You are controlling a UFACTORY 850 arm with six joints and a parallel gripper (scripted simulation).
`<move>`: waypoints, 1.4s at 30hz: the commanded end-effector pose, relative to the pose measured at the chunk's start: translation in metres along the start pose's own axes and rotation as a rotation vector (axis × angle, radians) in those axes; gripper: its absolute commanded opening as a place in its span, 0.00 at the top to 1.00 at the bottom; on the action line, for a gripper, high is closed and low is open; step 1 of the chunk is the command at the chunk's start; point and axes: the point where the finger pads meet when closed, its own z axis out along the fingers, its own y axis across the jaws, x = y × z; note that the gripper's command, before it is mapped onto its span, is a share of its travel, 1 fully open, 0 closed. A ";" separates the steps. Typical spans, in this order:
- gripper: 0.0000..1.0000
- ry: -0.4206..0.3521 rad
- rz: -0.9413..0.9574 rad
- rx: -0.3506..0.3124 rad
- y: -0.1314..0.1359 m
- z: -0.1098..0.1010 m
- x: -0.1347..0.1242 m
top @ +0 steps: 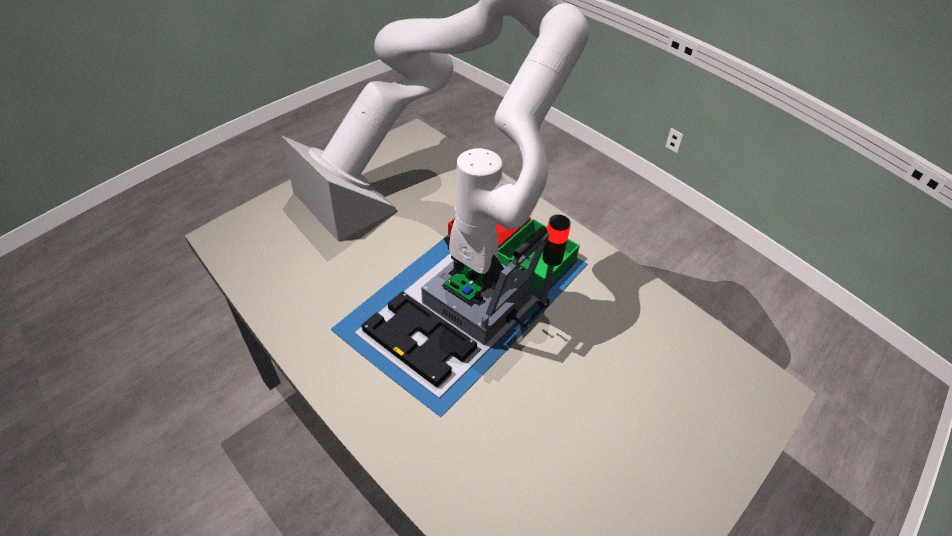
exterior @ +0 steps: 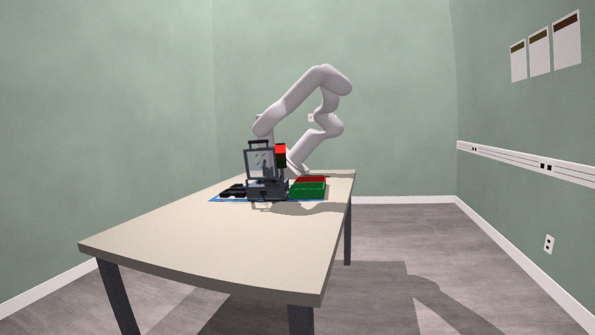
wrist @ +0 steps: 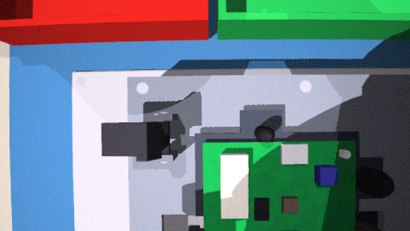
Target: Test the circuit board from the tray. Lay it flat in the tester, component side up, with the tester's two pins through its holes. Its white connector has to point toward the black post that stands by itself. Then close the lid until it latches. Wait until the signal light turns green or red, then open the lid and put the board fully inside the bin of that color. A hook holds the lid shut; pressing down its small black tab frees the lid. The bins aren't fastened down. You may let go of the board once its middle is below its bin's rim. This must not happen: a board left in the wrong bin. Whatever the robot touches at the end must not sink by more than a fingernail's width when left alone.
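Note:
The green circuit board (wrist: 293,187) (top: 456,284) lies flat, component side up, in the grey tester (wrist: 224,92) (top: 453,316) (exterior: 277,191). Its white connector (wrist: 234,185) is on the left side in the wrist view. My gripper (top: 471,273) points down at the board and seems shut on its edges. Its fingertips are largely hidden or out of the wrist view. The lid (top: 498,292) (exterior: 247,164) stands open, with its handle (exterior: 258,142) on top. The signal light (top: 558,233) (exterior: 280,149) shows red. The pins and holes cannot be made out.
The red bin (wrist: 108,32) (exterior: 310,179) and green bin (wrist: 310,29) (exterior: 307,192) stand side by side beyond the tester. A dark upright block (wrist: 125,140) stands left of the board in the wrist view. The black tray (top: 433,362) (exterior: 233,193) lies on the tester's other side, without a board.

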 end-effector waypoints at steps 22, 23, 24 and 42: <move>0.21 -0.001 0.000 -0.001 0.001 -0.005 0.000; 0.21 -0.001 0.000 -0.001 0.001 -0.005 0.000; 0.21 -0.001 0.000 -0.001 0.001 -0.005 0.000; 0.21 -0.001 0.000 -0.001 0.001 -0.009 0.000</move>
